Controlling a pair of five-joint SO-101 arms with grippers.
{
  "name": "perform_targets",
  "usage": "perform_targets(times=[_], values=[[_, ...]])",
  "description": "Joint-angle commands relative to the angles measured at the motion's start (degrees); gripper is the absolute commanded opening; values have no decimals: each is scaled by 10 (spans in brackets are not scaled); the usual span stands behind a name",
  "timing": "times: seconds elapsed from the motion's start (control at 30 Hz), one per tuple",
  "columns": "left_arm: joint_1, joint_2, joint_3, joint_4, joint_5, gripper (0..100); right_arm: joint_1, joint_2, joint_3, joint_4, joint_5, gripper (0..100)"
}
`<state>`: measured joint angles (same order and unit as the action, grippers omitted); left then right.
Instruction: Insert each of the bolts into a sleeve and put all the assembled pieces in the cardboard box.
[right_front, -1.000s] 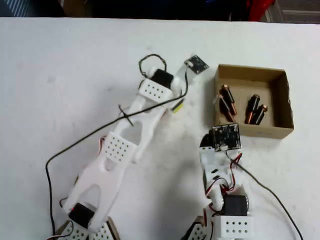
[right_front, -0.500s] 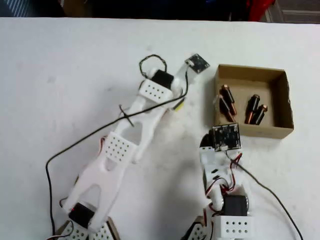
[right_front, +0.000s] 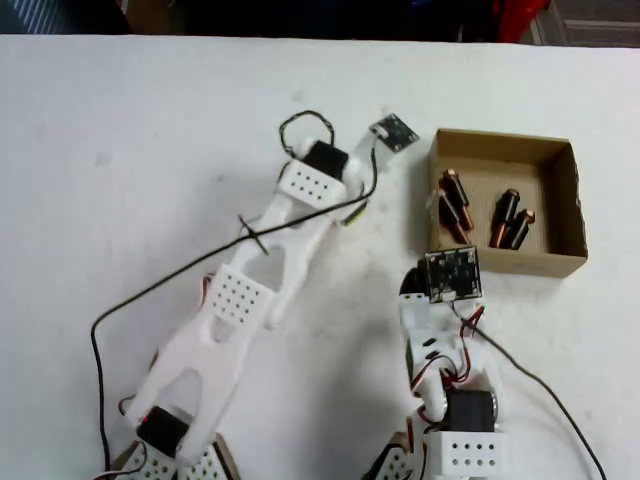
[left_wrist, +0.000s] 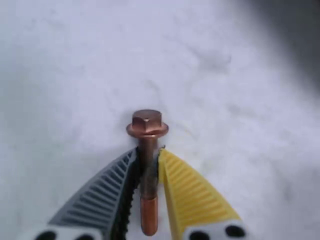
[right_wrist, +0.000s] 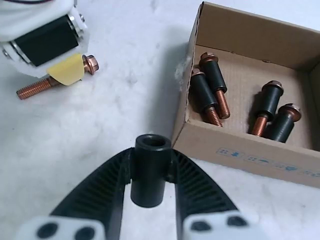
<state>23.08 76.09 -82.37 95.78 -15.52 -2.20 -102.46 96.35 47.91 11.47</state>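
Observation:
A copper bolt (left_wrist: 146, 165) with a hex head lies on the white table, and my left gripper (left_wrist: 146, 172) is shut on its shank. From the right wrist view the same bolt (right_wrist: 35, 87) lies under the left gripper's yellow finger (right_wrist: 66, 69). My right gripper (right_wrist: 150, 175) is shut on a black sleeve (right_wrist: 151, 170), held upright with its bore showing. The cardboard box (right_front: 562, 190) stands at the right and holds several bolts in black sleeves (right_front: 455, 205). In the high view the left gripper (right_front: 352, 208) is left of the box and the right arm (right_front: 450, 275) is just in front of it.
A black cable (right_front: 170, 275) runs from the left arm across the table's left half. The table's far edge (right_front: 300, 38) meets a dark background. The box's near wall (right_wrist: 240, 150) stands close to the right gripper.
The left gripper has shifted a little, so less of its yellow finger shows beside the arm in the high view. The right arm has not moved.

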Motion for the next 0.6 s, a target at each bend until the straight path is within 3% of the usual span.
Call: perform_targets(times=[0.0,0.1,0.27,0.4,0.57], values=[[3,-12,-70,65,8,23,1,-6,4,-11,3,17],[-1,-24,-135,68,8,23,1,-6,4,-11,3,17],[-3,-95,-97,68,9,23,1,-6,4,-11,3,17],[-8,-175,-36,69,9,23,1,-6,4,-11,3,17],[-7,-312,124,68,9,23,1,-6,4,-12,3,17]])
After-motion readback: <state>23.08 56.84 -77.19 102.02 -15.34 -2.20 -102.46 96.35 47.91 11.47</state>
